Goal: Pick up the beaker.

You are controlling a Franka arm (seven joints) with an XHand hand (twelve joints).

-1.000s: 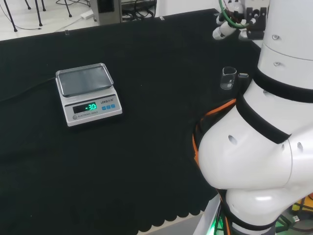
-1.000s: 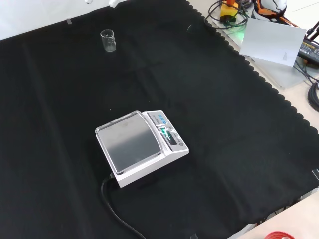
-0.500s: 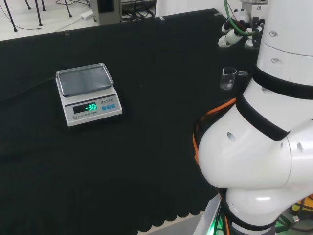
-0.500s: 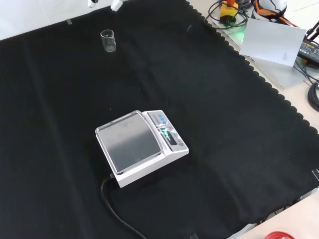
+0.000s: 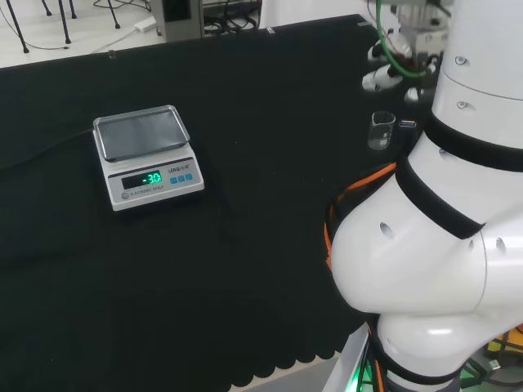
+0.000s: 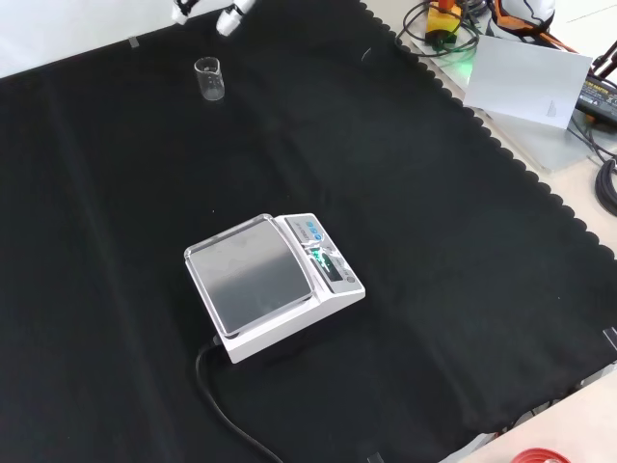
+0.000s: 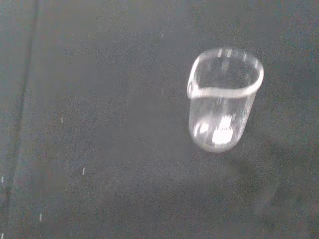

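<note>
Risk of tipping or skidding the small, empty-looking clear beaker [image 6: 209,78], upright and alone on the black-clothed tabletop [image 6: 405,193] well apart from the scale [image 6: 273,283], if the hand [image 6: 231,16], hovering beside with straight fingers holding nothing, clips the rim on closing.

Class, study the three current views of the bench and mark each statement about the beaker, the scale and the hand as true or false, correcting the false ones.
1. The beaker stands upright on the black cloth. True.
2. The hand is holding the beaker. False: its fingertips are above the beaker, apart from it.
3. The scale has the beaker on its pan. False: the pan is bare.
4. The scale's display is lit. True.
5. The beaker is visibly full of liquid. False: the wrist view shows it empty.
</note>
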